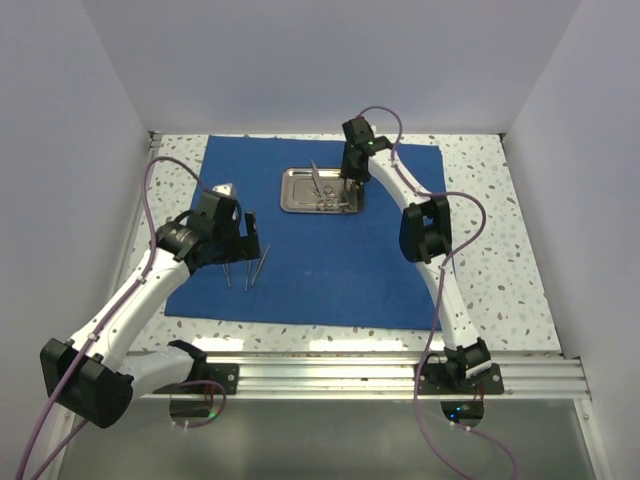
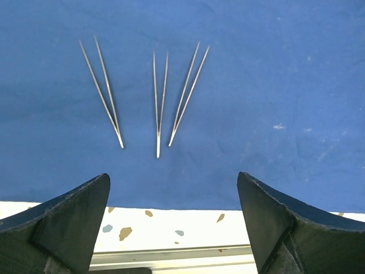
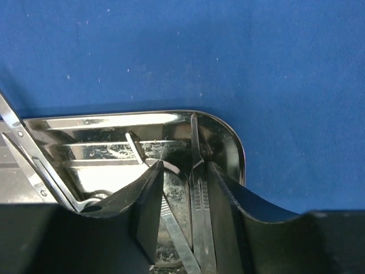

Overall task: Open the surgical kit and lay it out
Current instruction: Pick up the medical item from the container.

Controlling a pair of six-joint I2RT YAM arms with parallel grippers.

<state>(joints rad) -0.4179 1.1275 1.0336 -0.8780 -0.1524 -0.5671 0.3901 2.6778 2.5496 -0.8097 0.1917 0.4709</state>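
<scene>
Top view: speckled tabletop (image 1: 500, 250) boxed in by plain white walls (image 1: 300, 60). The blue cloth (image 1: 330, 270) lies spread flat on it. The steel tray (image 1: 290, 190) sits on the cloth's far centre, with instruments inside. My left gripper (image 1: 240, 235) hangs over the tweezers (image 1: 250, 268) on the cloth's near left. My right gripper (image 1: 350, 180) is at the tray's right end.

Left wrist: only here do the tweezers resolve as three pairs, side by side on the cloth, tips away from me. My left gripper is wide open and holds nothing. A strip of tabletop and a metal rail (image 2: 171, 257) show below the cloth edge.

Right wrist: my right gripper is down inside the tray's rounded corner, narrowly open. A slim ridged handle (image 3: 201, 200) lies between the fingers, with a gap left beside it.
</scene>
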